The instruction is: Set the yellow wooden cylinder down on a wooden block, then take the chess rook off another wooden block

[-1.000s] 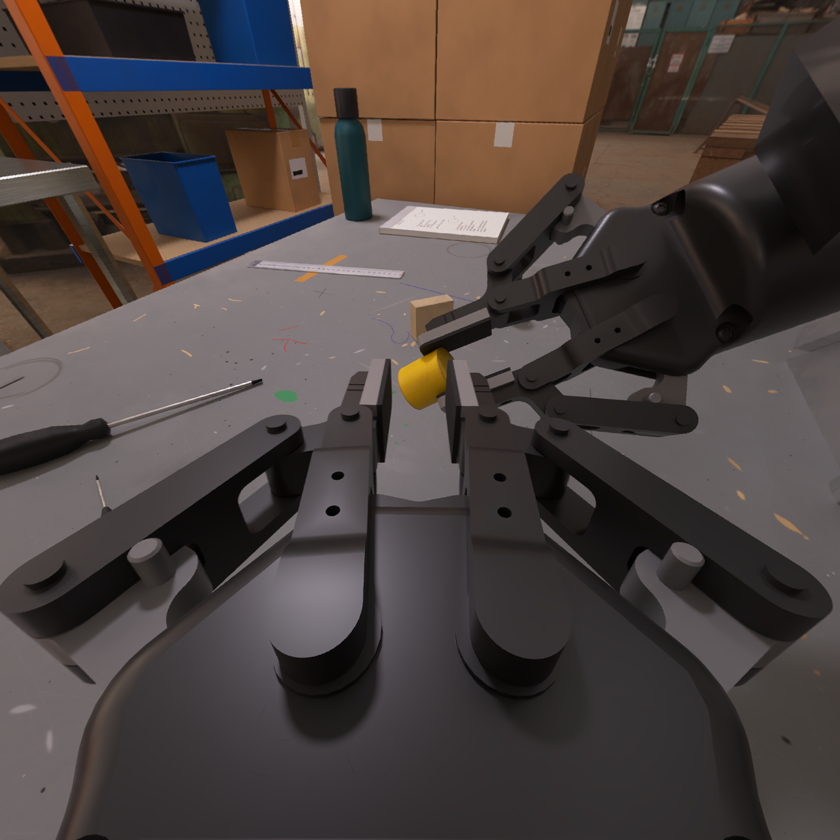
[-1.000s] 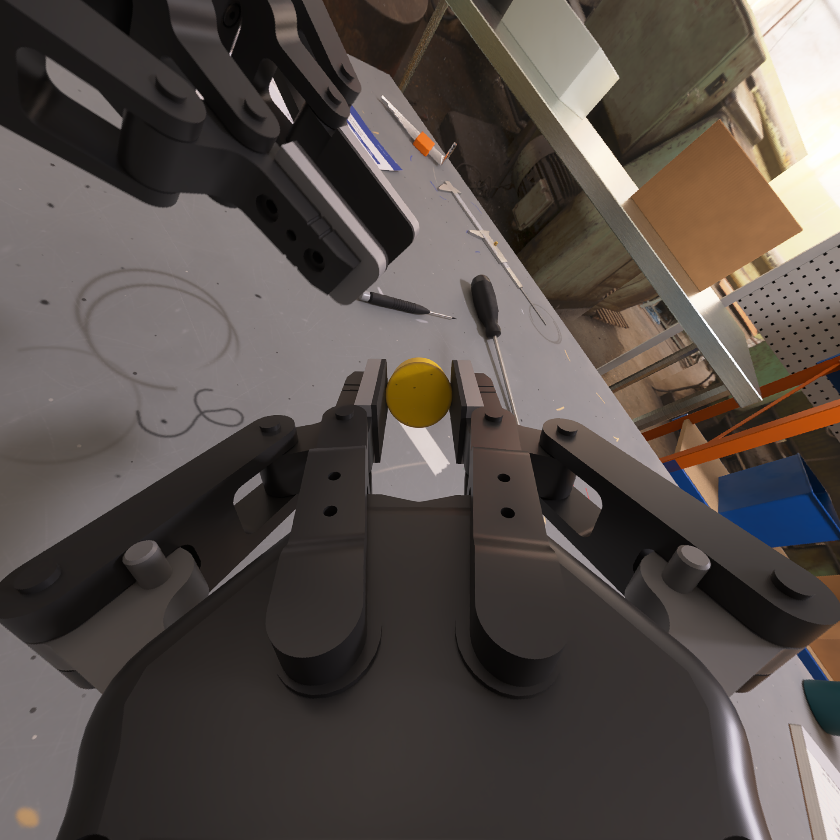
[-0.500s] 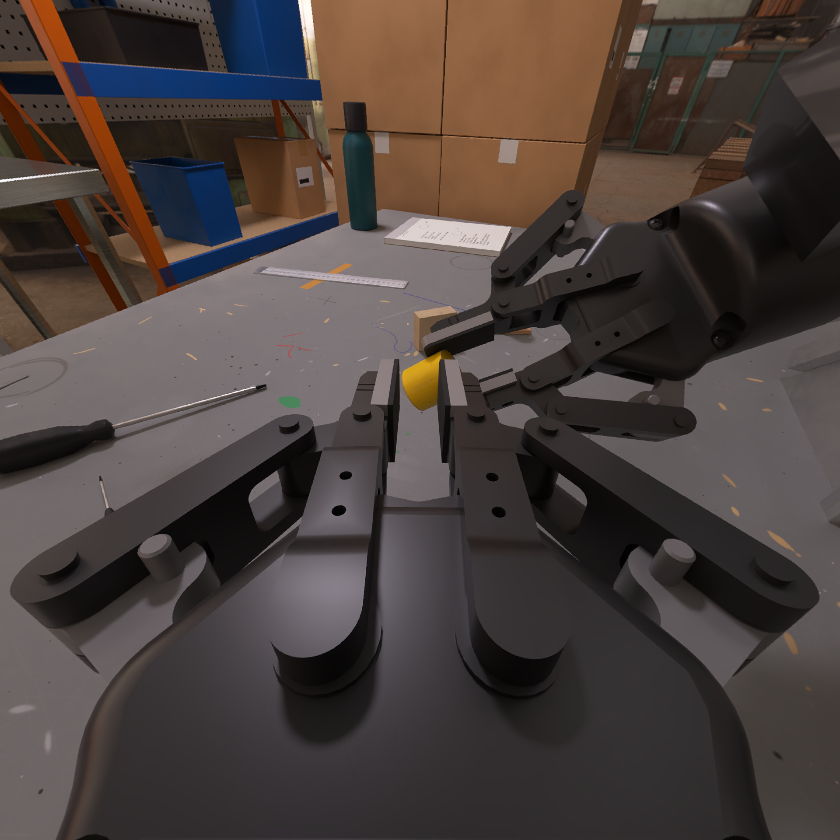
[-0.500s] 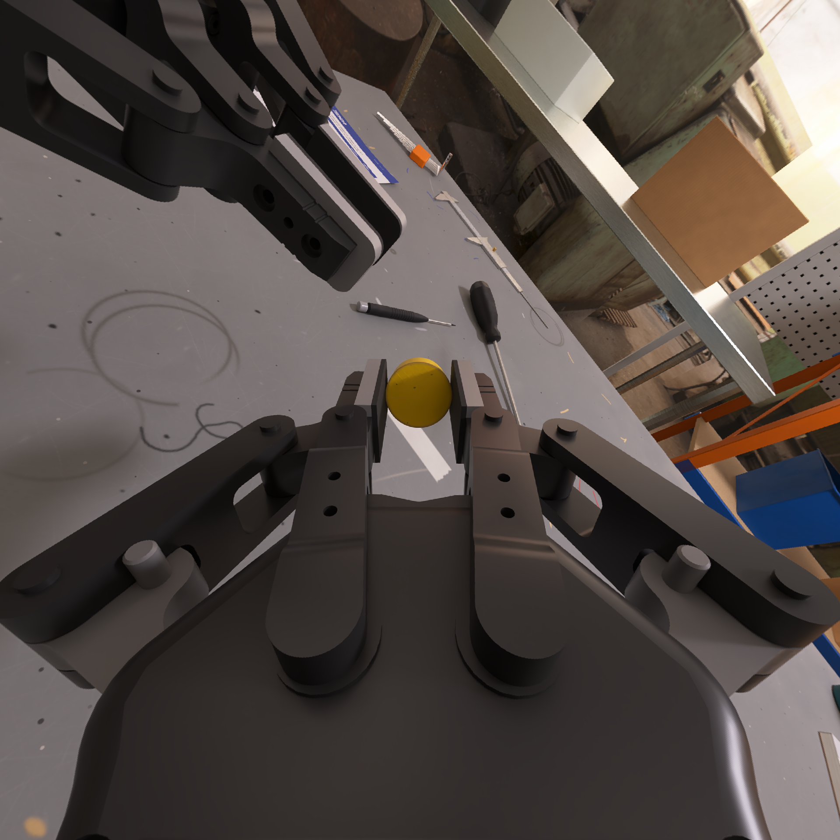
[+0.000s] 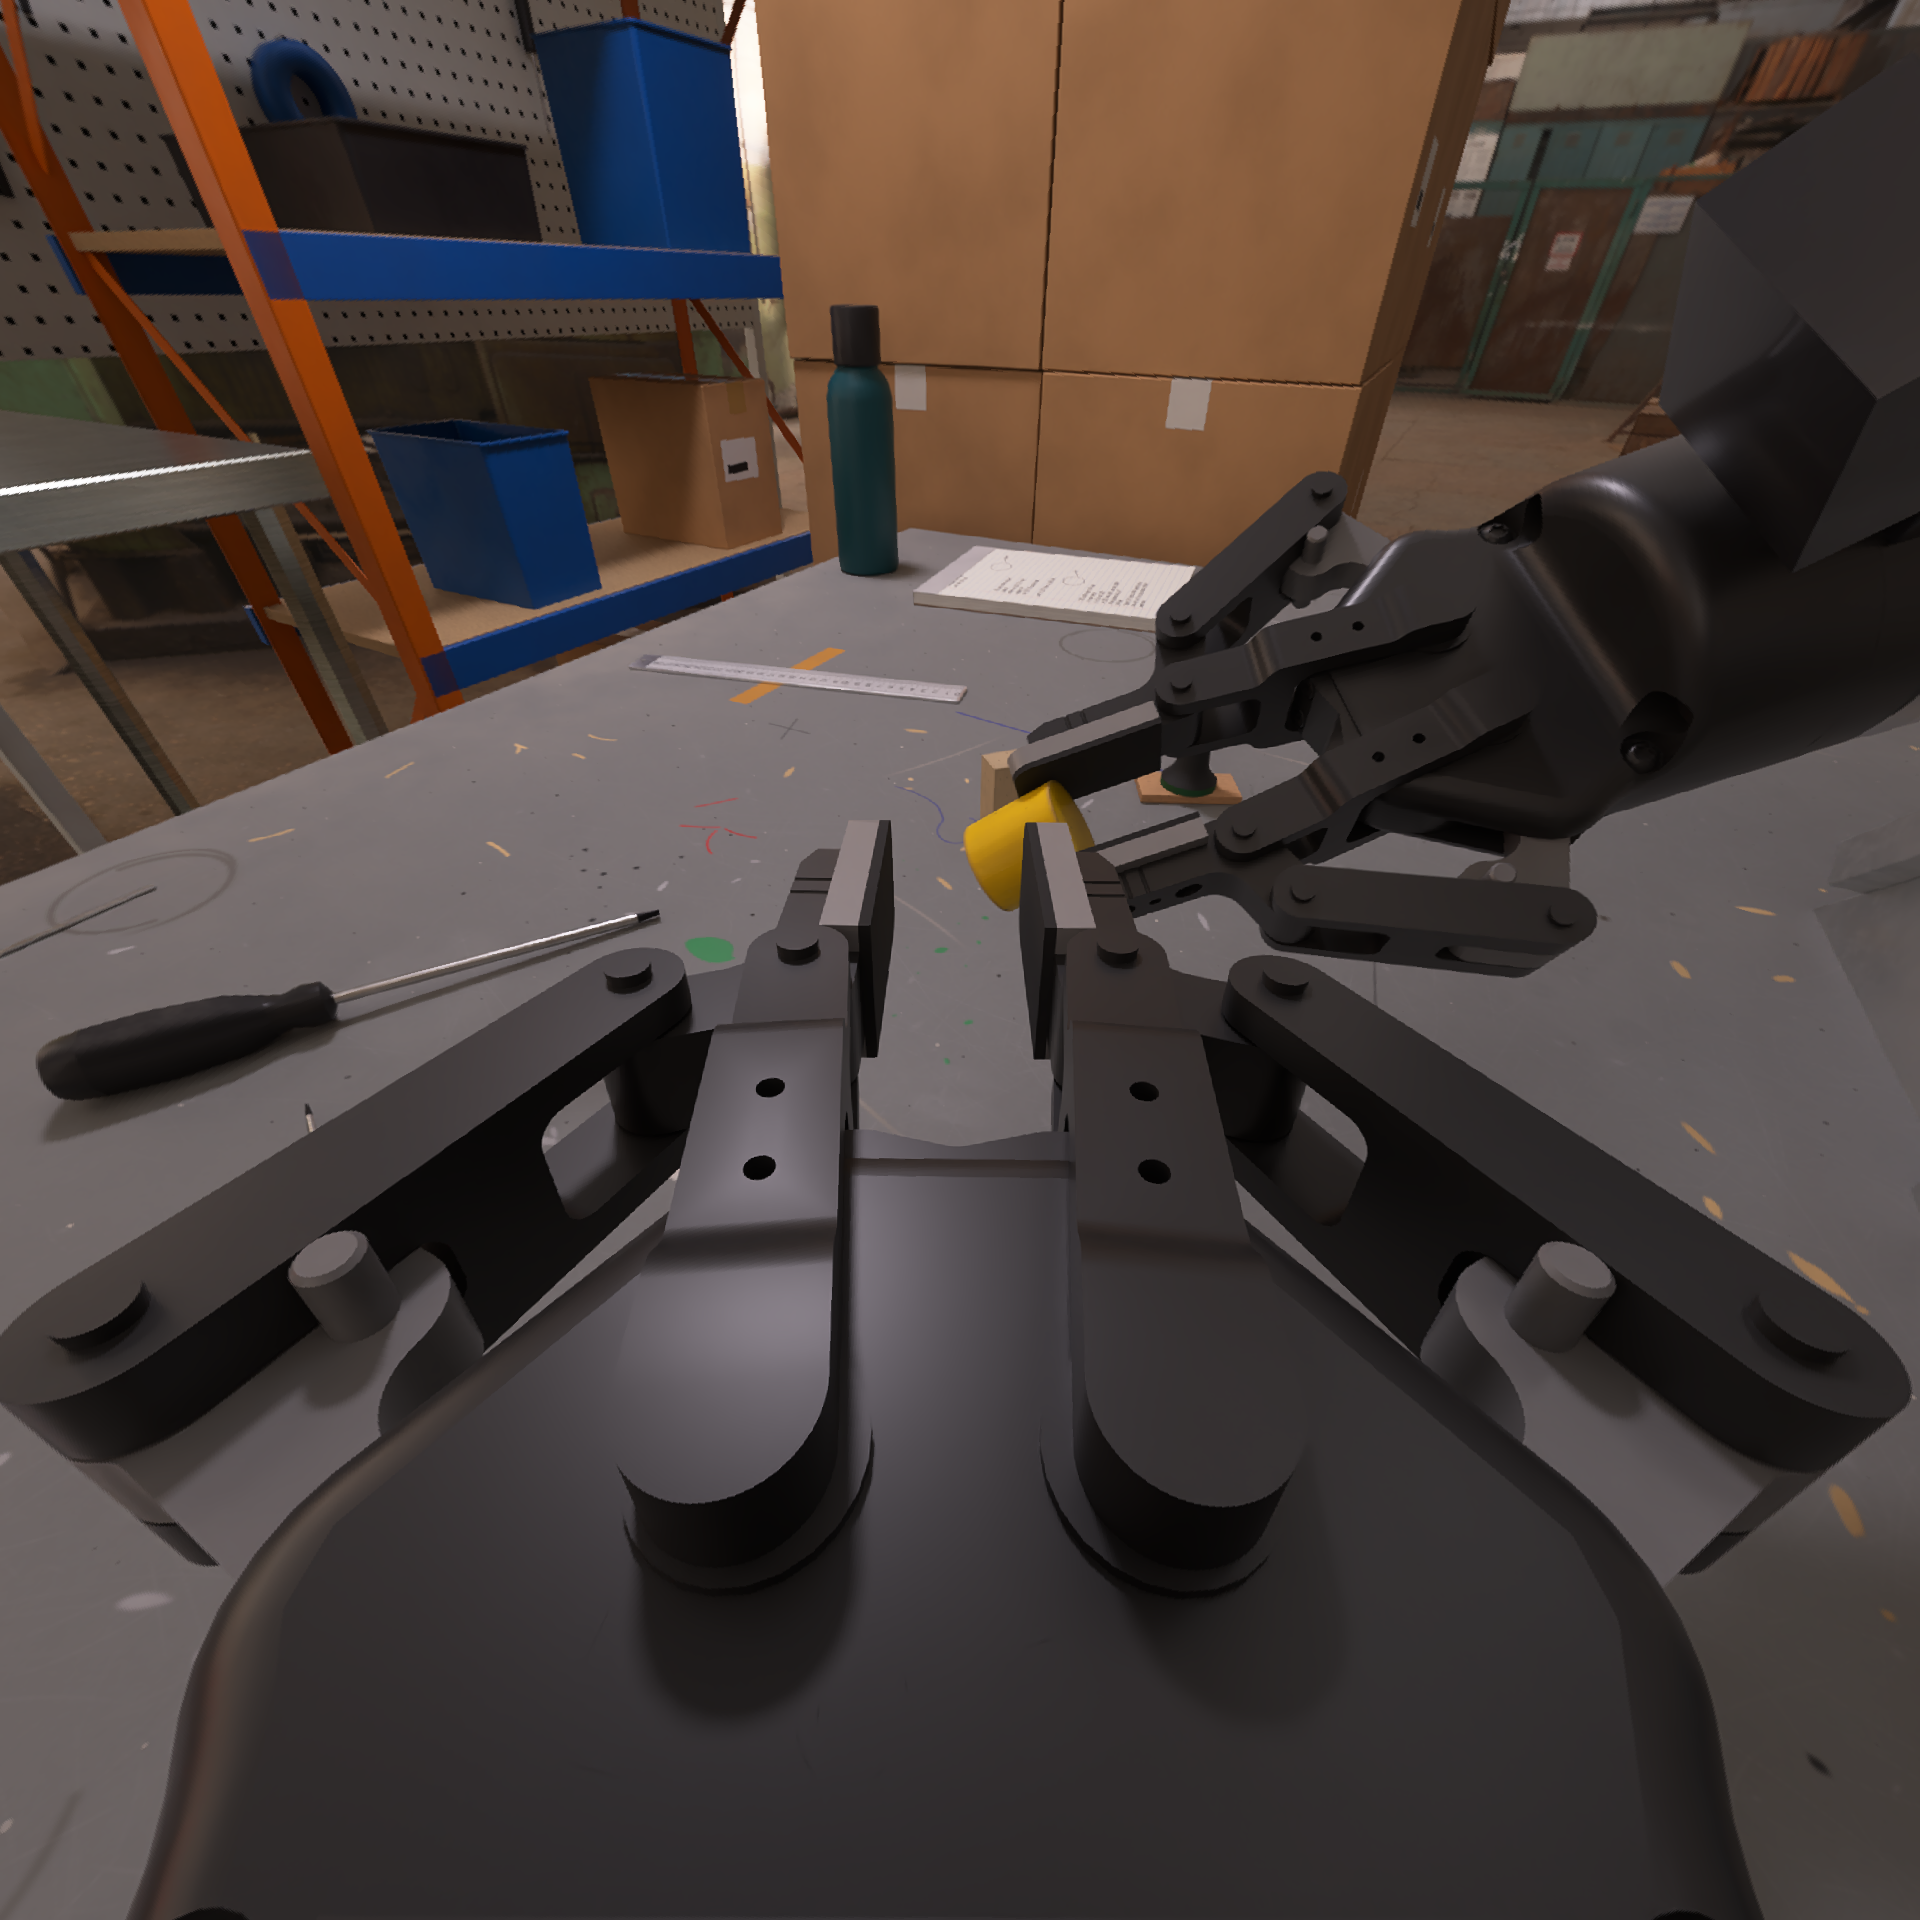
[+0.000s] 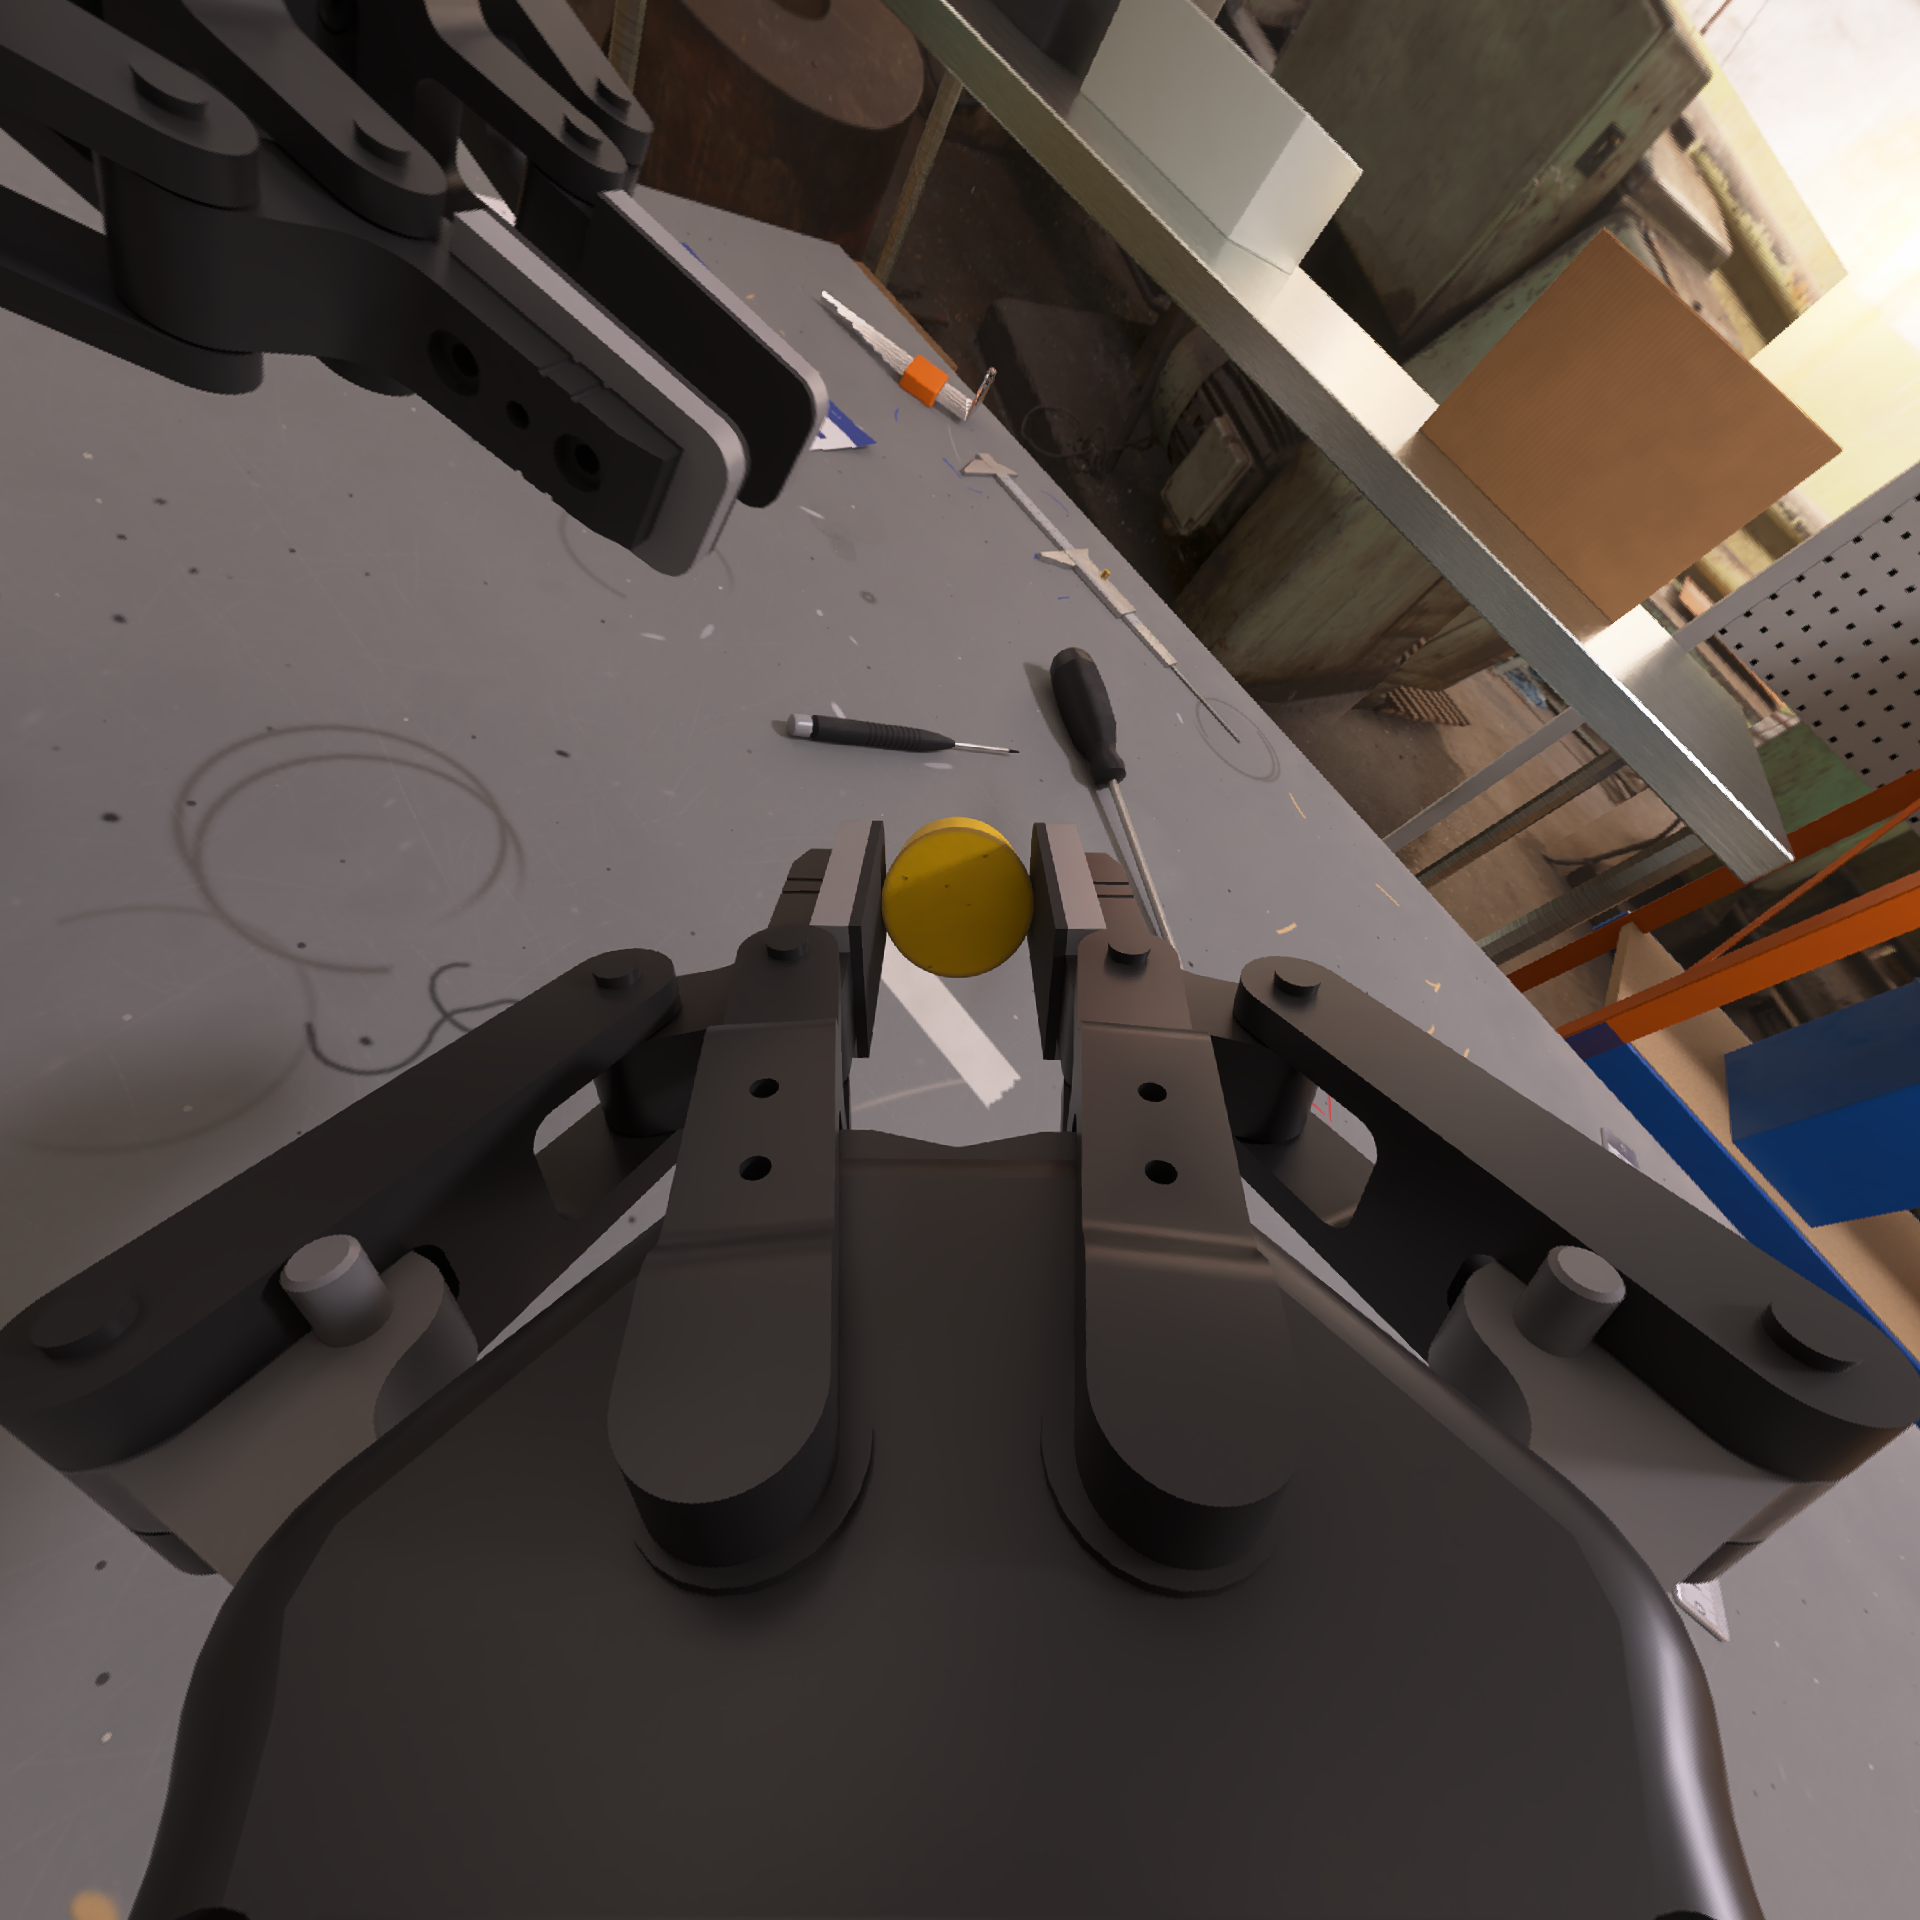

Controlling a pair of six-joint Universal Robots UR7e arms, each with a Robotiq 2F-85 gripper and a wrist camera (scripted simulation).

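Note:
My right gripper (image 6: 956, 902) is shut on the yellow wooden cylinder (image 6: 954, 896) and holds it above the grey table. In the left wrist view the cylinder (image 5: 1006, 854) sits between the right gripper's fingers (image 5: 1101, 746), just beyond my left gripper's right fingertip. My left gripper (image 5: 956, 909) is open and empty, with bare table showing between its pads. A pale wooden block (image 5: 997, 777) stands behind the cylinder. A flat wooden block (image 5: 1224, 790) carries the dark chess rook (image 5: 1187, 777), mostly hidden by the right gripper.
A black screwdriver (image 5: 187, 1029) lies at the left, with a steel ruler (image 5: 800, 675), a teal bottle (image 5: 860, 447) and a notepad (image 5: 1049, 587) farther back. The right wrist view shows the left gripper (image 6: 743, 468) at upper left, a small screwdriver (image 6: 883, 732) and an orange-tipped knife (image 6: 914, 364).
My left gripper has drawn back from the cylinder and its jaws have widened a little. The right gripper keeps its hold on the cylinder.

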